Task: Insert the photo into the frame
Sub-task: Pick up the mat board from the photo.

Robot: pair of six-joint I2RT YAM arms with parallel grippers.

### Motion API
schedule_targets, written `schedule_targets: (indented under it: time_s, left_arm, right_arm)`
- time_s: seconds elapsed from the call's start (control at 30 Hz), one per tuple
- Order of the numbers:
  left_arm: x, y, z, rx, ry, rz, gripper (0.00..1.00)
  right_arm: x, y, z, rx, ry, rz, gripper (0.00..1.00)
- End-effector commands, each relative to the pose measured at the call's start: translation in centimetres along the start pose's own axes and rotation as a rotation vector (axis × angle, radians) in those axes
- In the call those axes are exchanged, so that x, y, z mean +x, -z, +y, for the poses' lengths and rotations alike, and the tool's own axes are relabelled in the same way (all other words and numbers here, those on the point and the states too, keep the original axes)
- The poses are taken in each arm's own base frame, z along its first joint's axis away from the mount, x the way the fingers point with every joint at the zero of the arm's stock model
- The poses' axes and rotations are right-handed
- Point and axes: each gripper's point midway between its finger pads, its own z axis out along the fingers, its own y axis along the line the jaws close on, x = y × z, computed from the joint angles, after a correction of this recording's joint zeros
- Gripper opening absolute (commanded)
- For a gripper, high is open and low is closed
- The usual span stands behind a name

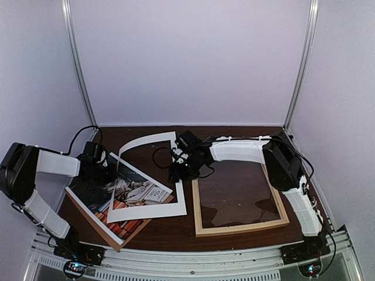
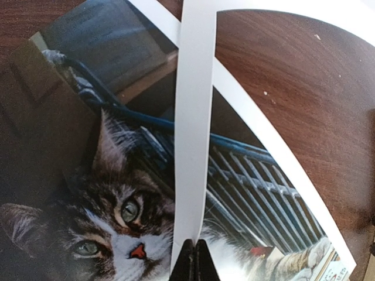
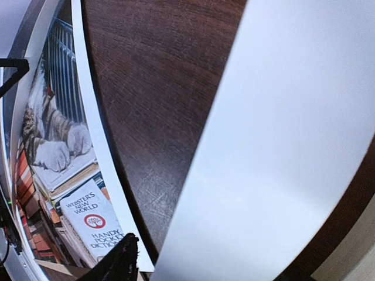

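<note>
One photo [image 1: 135, 193], the tabby cat on stacked books, lies face up on the left half of the table [image 1: 170, 234], resting on a brown board [image 1: 149, 225]. It is turned askew: its long axis runs from far left toward near right, with one corner pointing at the near edge. A white mat [image 1: 146, 212] lies across it, so the cat shows partly through the mat's opening and partly outside the left rail. The mat's far side appears to curve up off the table.

The frame [image 1: 240, 228], of thin pale wood, sits apart on the right half, its rails roughly square to the table's edges and a clear, shiny pane inside it over the dark table top. The photo therefore has to travel rightward and be twisted to line up.

The left tool [image 1: 101, 167] is the nearer one, at the photo's far-left edge. In its wrist view the left tool [image 2: 190, 257] is fully closed, its tips meeting just where a mat rail ends over the cat's chest; I cannot tell whether paper is nipped between them.

The right tool [image 1: 179, 167] hovers between photo and frame, by the mat's right rail near its far corner. Its wrist view shows one dark fingertip [image 3: 120, 260] beside the print's dictionary, so I cannot tell how wide it stands or whether it holds anything.
</note>
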Motion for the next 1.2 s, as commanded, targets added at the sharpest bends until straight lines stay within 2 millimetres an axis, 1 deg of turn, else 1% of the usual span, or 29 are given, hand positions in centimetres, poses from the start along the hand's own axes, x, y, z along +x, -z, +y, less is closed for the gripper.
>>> schedule_targets:
  time_s: [0.0, 0.17, 0.33, 0.47, 0.9, 1.03, 1.17]
  left_arm:
    - [4.1, -0.4, 2.2, -0.073, 0.002, 0.143, 0.00]
    - [4.2, -0.5, 2.3, -0.076, 0.003, 0.144, 0.00]
    - [4.2, -0.5, 2.3, -0.076, 0.003, 0.142, 0.00]
    - [4.2, -0.5, 2.3, -0.076, 0.003, 0.143, 0.00]
    - [4.2, -0.5, 2.4, -0.081, -0.001, 0.140, 0.00]
    - [4.2, -0.4, 2.4, -0.081, 0.000, 0.139, 0.00]
    - [4.3, -0.4, 2.4, -0.084, -0.001, 0.140, 0.00]
  right_arm:
    - [-1.3, 2.0, 1.4, -0.095, -0.044, -0.040, 0.63]
    - [-1.6, 2.4, 1.8, -0.164, -0.081, -0.047, 0.61]
    - [-2.0, 2.7, 2.6, -0.245, -0.114, -0.057, 0.61]
    - [-2.5, 3.3, 2.8, -0.285, -0.135, -0.072, 0.62]
    - [-3.9, 5.6, 4.5, -0.404, -0.165, -0.107, 0.63]
    - [-4.1, 6.0, 4.6, -0.419, -0.173, -0.113, 0.57]
    - [-4.4, 6.4, 4.2, -0.426, -0.186, -0.122, 0.51]
